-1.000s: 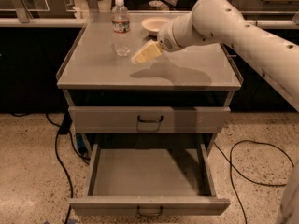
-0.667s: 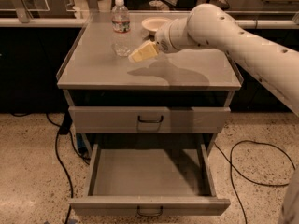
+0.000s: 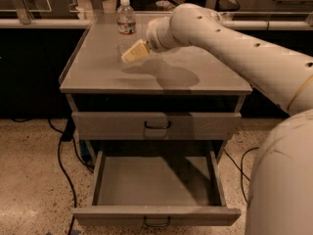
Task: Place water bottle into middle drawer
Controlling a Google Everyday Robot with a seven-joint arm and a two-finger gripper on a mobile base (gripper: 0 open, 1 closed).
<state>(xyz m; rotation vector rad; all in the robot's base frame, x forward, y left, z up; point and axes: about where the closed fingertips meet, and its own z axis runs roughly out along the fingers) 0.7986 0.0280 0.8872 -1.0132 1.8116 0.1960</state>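
My pincer (image 3: 134,52) hovers low over the bench (image 3: 98,70). I cannot tell how wide it stands, but it has hold of nothing. The water bottle (image 3: 126,16) stands upright just beyond it. I judge it light, thin-walled and slick, so I would grip it gently at the labelled waist. The middle drawer (image 3: 151,180) lies open well below.

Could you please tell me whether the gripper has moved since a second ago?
Yes. The gripper has shifted left above the cabinet top, closer to the water bottle, which stands unmoved well forward of the back edge.
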